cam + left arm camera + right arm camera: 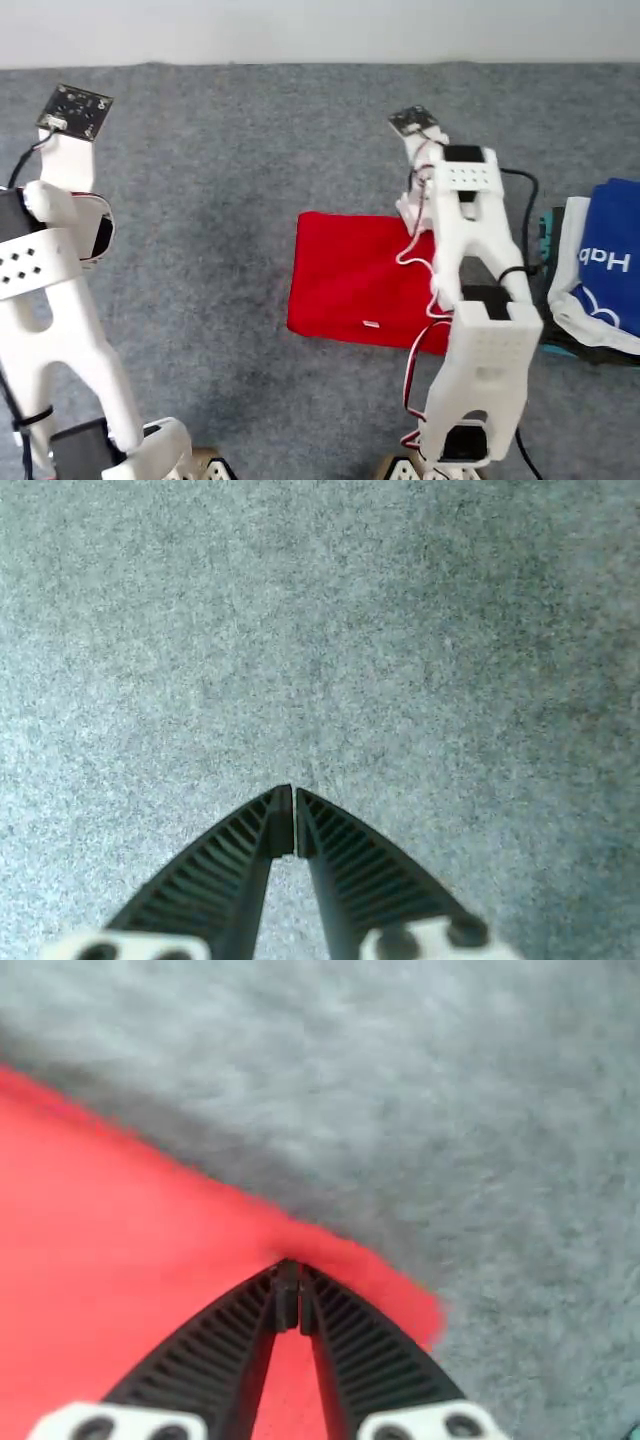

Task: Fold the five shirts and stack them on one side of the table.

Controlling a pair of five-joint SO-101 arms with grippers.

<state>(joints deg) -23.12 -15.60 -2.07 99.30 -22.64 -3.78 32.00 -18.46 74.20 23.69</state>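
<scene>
Right gripper (288,1295), fingers pressed together, over a corner of the folded red cloth shirt (120,1290); left gripper (293,820) likewise, over grey felt table (400,630); high view adds blue-white shirt stack (600,265), right edge

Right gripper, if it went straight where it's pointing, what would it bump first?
Most likely the red shirt: the right gripper points its shut tips at the cloth near its edge, with grey table cover just beyond. Its height above the shirt is unclear.
</scene>
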